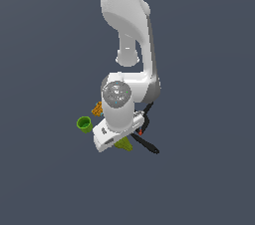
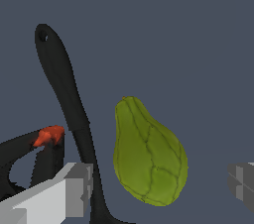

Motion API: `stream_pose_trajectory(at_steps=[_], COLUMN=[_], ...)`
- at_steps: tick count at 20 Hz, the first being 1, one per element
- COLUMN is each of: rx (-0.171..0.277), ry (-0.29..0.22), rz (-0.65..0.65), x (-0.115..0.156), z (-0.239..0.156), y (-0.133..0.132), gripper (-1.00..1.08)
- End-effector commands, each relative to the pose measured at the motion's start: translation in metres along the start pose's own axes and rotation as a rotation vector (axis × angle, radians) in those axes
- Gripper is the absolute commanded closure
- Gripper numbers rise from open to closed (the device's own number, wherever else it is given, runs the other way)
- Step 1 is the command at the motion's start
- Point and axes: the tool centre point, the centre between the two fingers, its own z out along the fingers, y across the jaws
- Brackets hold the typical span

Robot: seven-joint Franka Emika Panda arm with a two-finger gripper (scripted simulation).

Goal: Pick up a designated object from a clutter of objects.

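Note:
The designated object, an olive-green pear (image 2: 149, 156) with veined, bumpy skin, lies on the dark floor with its narrow end pointing away from the wrist camera. My gripper (image 2: 159, 184) is open, with one grey finger (image 2: 75, 189) on each side of the pear and a clear gap to each. In the exterior view the white hand of the gripper (image 1: 118, 140) hangs over the clutter of objects and covers most of the pear (image 1: 124, 144), which shows only as a green sliver.
A black spatula (image 2: 64, 89) lies close beside the pear, its handle (image 1: 149, 146) reaching toward the exterior view's right. A black spring clamp with a red tip (image 2: 48, 135) sits just past the spatula. A bright green cup (image 1: 84, 124) and an orange-yellow block (image 1: 97, 108) sit on the exterior view's left.

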Motion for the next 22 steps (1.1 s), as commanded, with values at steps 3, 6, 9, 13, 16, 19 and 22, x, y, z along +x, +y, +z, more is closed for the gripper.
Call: stream_pose_trajectory(at_steps=[3, 6, 9, 13, 16, 19, 22], rx=[0.001, 0.0, 0.0, 0.0, 0.0, 0.0, 0.0], ry=[-0.001, 0.0, 0.0, 0.0, 0.0, 0.0, 0.0], rz=[-0.002, -0.003, -0.004, -0.004, -0.004, -0.004, -0.004], x=[-0.001, -0.001, -0.001, 0.0, 0.0, 0.0, 0.0], z=[0.02, 0.036, 0.044, 0.046, 0.046, 0.046, 0.046], y=[-0.001, -0.001, 0.0, 0.0, 0.0, 0.0, 0.0], gripper=[-0.92, -0.92, -0.92, 1.08, 1.08, 1.08, 1.08])
